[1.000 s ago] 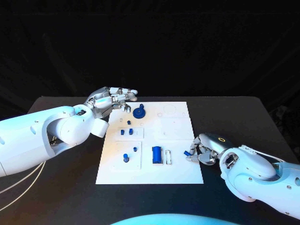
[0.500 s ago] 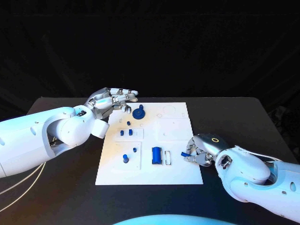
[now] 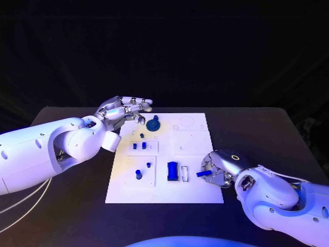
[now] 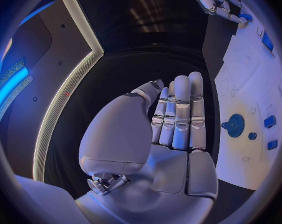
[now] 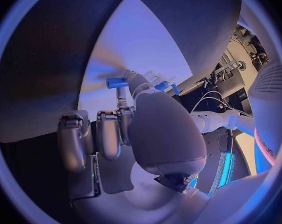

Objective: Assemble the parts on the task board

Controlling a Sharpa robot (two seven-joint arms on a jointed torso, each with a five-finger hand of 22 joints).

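Over board's right edge: small blue part (image 3: 202,174) is pinched in right hand (image 3: 218,170), long axis pointed toward white slot (image 3: 184,172) beside blue block (image 3: 172,171).
Nearer hand: right; slot lies just beside part.
Left hand (image 3: 125,108): held at task board (image 3: 164,193) far corner, fingers loosely curled, nothing gripped.
View difference: fingertip pinch on part is shown by right wrist view (image 5: 116,83); slot is seen in head view.
Counter (image 3: 268,128): black.
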